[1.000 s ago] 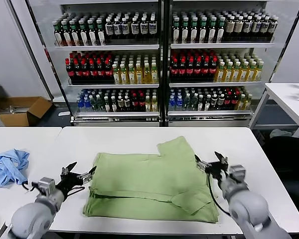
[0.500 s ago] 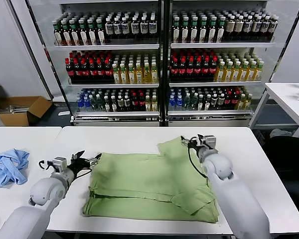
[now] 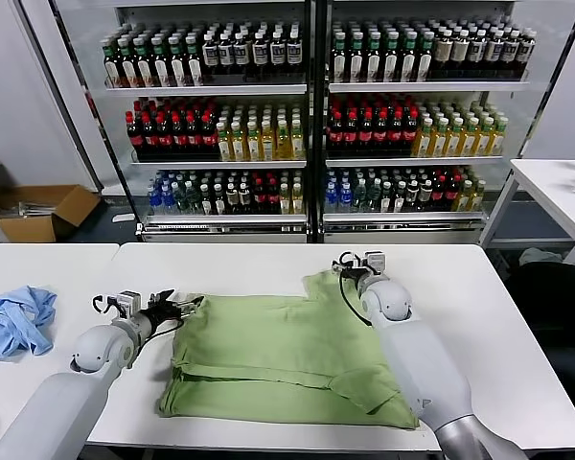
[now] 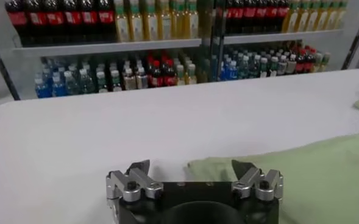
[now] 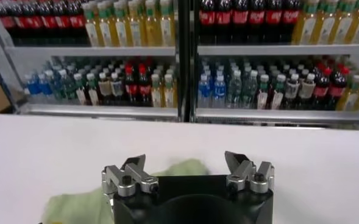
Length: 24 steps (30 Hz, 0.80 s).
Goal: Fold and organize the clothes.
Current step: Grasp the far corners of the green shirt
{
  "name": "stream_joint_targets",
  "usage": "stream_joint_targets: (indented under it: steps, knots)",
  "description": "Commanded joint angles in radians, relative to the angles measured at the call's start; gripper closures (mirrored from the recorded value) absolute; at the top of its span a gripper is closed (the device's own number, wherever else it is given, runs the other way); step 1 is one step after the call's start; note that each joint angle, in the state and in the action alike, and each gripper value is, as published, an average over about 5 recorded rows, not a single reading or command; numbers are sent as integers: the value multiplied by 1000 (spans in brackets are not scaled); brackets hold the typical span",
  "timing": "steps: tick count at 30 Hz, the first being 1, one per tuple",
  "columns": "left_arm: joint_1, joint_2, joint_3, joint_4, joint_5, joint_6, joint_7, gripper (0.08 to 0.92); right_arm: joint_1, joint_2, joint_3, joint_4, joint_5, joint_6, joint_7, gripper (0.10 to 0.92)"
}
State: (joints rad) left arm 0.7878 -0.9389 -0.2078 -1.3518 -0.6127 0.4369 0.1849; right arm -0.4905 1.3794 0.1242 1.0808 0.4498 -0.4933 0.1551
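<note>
**One green shirt, two open grippers, one blue garment**

One light green polo shirt (image 3: 287,359) lies partly folded on the white bench (image 3: 479,316), its near edge by the bench's near edge; collar, buttons and chest print are not visible. One left gripper (image 3: 177,307) sits at the shirt's far-left corner, fingers (image 4: 139,168) spread wide and holding nothing. One right gripper (image 3: 356,265) is at the shirt's far-right flap, its fingers (image 5: 235,162) likewise apart and empty; the head view shows them only as a small dark cluster. One crumpled light blue garment (image 3: 17,319) lies well to the left. Beyond the bench stand two glass-fronted coolers (image 3: 311,125), their bottles too many to count.
</note>
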Motion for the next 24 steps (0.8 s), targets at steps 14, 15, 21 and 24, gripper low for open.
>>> stream_joint_targets:
  steps: [14, 15, 21, 24]
  knots:
    - [-50, 6, 23, 91, 46, -6, 64, 177, 42, 60, -10, -109, -17, 23, -3, 259]
    - [-49, 6, 22, 89, 45, -5, 66, 177, 42, 59, -10, -107, -17, 21, 2, 284]
    - [-28, 2, 17, 67, 44, -7, 89, 259, 37, 51, -6, -90, -16, -1, 26, 458]
    - [-20, -1, 15, 64, 46, -15, 106, 346, 35, 46, -5, -89, -16, -5, 25, 544]
